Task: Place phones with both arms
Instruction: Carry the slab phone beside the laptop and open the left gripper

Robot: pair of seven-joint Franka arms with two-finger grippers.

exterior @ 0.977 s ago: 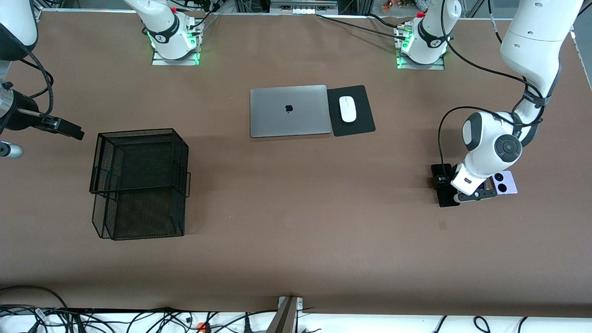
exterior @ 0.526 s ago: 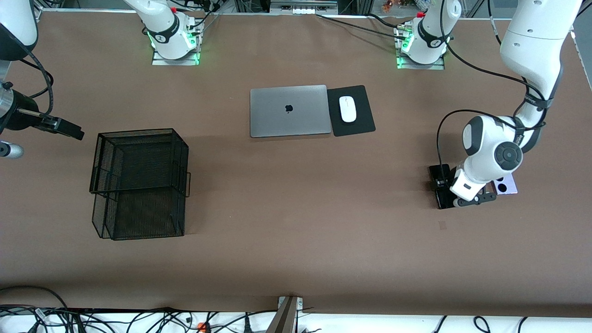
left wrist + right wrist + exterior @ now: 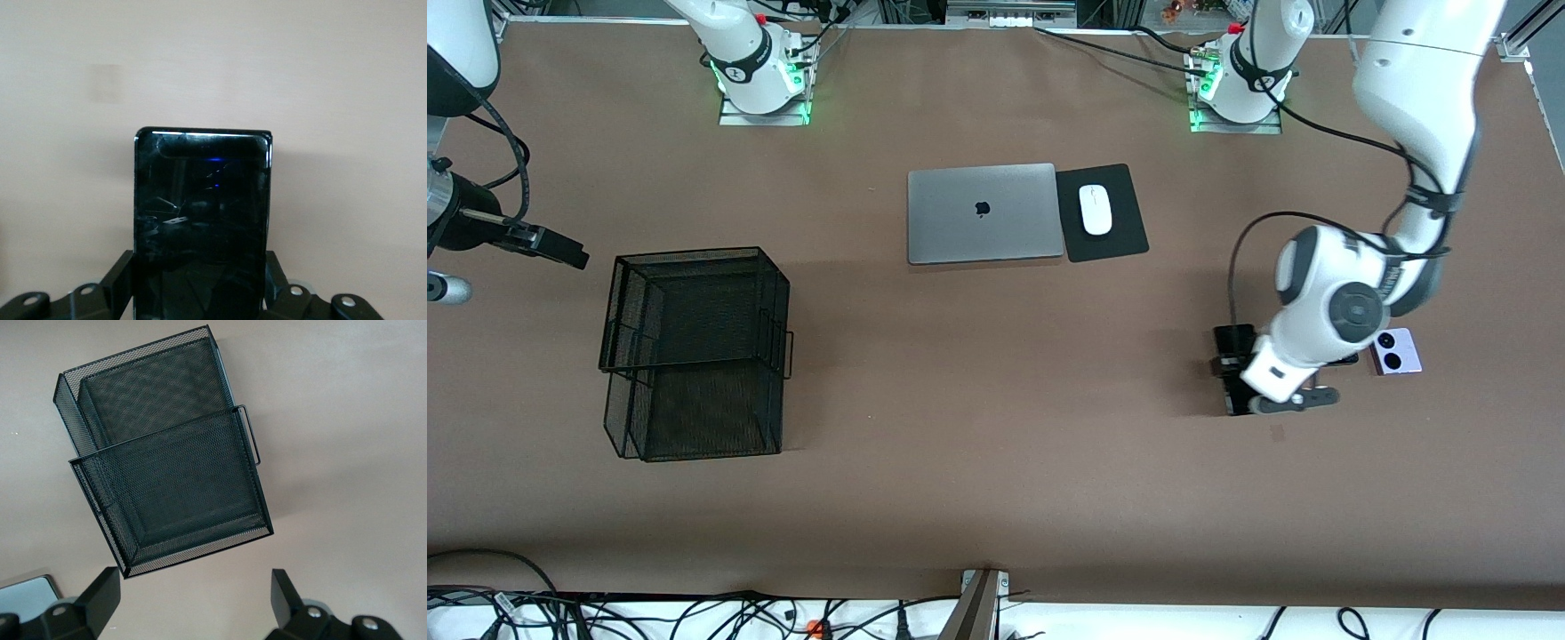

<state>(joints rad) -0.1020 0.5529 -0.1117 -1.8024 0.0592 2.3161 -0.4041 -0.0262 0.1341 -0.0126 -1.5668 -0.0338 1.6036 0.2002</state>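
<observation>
Both arms are glossy white with rounded joint housings and black bands at the joints. The left arm (image 3: 1414, 107) has a dark grey round cap on its wrist housing and a black cable looping along it. Its base (image 3: 1236, 89) glows green, with a red button above; the right arm's base (image 3: 760, 80) matches. The left claw (image 3: 200, 300) and right claw (image 3: 193, 600) are matt black, with silver screws in their finger mounts.
</observation>
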